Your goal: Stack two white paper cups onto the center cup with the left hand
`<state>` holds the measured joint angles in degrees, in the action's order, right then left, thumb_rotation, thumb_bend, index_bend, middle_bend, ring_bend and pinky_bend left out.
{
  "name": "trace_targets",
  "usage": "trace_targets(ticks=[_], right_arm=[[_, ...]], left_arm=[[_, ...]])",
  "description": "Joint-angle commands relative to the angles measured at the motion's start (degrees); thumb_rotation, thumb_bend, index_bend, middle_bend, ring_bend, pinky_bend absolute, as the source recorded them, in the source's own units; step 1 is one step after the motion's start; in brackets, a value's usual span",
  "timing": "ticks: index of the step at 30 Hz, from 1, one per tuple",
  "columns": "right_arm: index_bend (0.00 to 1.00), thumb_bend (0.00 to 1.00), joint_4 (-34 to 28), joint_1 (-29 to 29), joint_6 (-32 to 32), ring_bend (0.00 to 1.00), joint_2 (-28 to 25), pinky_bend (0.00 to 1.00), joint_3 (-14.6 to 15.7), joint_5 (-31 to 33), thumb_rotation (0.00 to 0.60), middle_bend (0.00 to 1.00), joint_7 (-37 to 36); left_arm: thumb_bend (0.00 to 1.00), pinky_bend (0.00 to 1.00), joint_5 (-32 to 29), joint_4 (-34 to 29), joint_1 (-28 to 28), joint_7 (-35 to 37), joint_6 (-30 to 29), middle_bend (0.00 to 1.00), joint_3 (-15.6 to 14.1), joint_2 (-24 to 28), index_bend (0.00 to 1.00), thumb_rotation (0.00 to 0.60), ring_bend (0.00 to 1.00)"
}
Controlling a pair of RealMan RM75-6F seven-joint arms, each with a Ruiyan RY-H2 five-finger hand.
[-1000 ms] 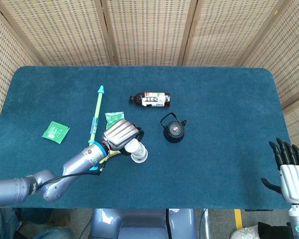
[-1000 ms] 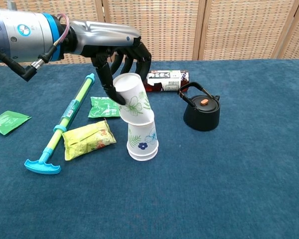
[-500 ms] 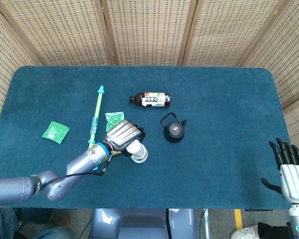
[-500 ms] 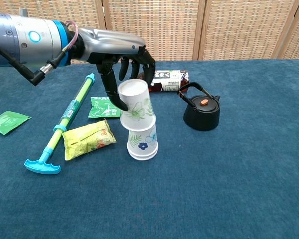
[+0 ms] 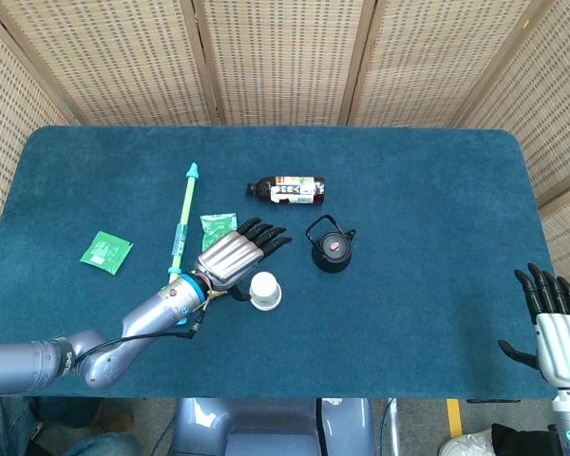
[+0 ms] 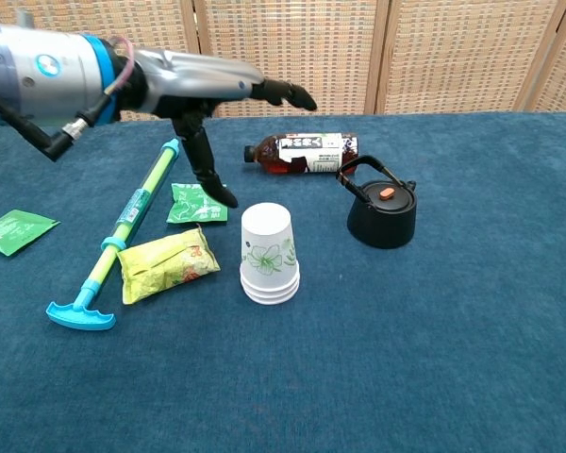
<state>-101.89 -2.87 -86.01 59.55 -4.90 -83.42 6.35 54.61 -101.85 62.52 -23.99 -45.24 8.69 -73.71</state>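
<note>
Left hand [image 6: 208, 94] I hold spread wide and empty just beyond the nested paper cup stack [image 6: 268, 255] at table centre, left of the black kettle [image 6: 382, 212], to avoid toppling it.

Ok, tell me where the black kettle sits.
Near table centre in the head view: black kettle stands just right of the cup stack, in front of the lying bottle.
</note>
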Motion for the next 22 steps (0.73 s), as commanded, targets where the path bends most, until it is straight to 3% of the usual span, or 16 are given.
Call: trace_targets(ticks=[1, 6, 10, 14, 17, 22], right_arm=[[0.00, 0.00, -0.24, 0.16, -0.20, 0.00, -0.31, 0.00, 0.15, -0.38, 0.600, 0.00, -0.58], [0.00, 0.00, -0.33, 0.43, -0.72, 0.00, -0.67, 0.00, 0.49, -1.46, 0.600, 0.00, -1.68], [0.00, 0.00, -0.10, 0.23, -0.06, 0.00, -0.75, 0.00, 0.44, -0.87, 0.600, 0.00, -1.72], [0.00, 0.00, 0.63, 0.09, 0.11, 0.00, -0.25, 0.00, 0.49, -0.86, 0.600, 0.00, -0.91], [0.00, 0.00, 0.47, 0.29, -0.10, 0.00, -0.31, 0.00, 0.44, -0.49, 0.600, 0.00, -0.61], [0.00, 0.00, 0.34, 0.81, -0.97, 0.00, -0.54, 0.00, 0.59, -0.81, 0.600, 0.00, -0.32]], left_arm=[[0.00, 0.00, 0.46, -4.93, -4.30, -1.21, -8.16, 0.00, -1.02, 3.53, 0.00, 0.600, 0.00], [0.00, 0.00, 3.11, -10.40, -13.75, -1.09, -21.95, 0.00, -4.31, 7.48, 0.00, 0.600, 0.00], [0.00, 0.00, 6.14, -14.75, -25.16, -1.66, -37.66, 0.00, -9.46, 8.50, 0.00, 0.600, 0.00], [0.00, 0.00, 12.55, -10.34, -39.67, 3.85, -53.75, 0.00, -15.60, 6.50, 0.00, 0.600, 0.00], [0.00, 0.00, 15.79, -5.23, -44.61, 8.66, -56.78, 0.00, -17.28, 4.66, 0.00, 0.600, 0.00], [0.00, 0.00, 17.61, -0.10, -47.77, 13.26, -54.26, 0.00, -17.85, 4.80, 0.00, 0.600, 0.00]])
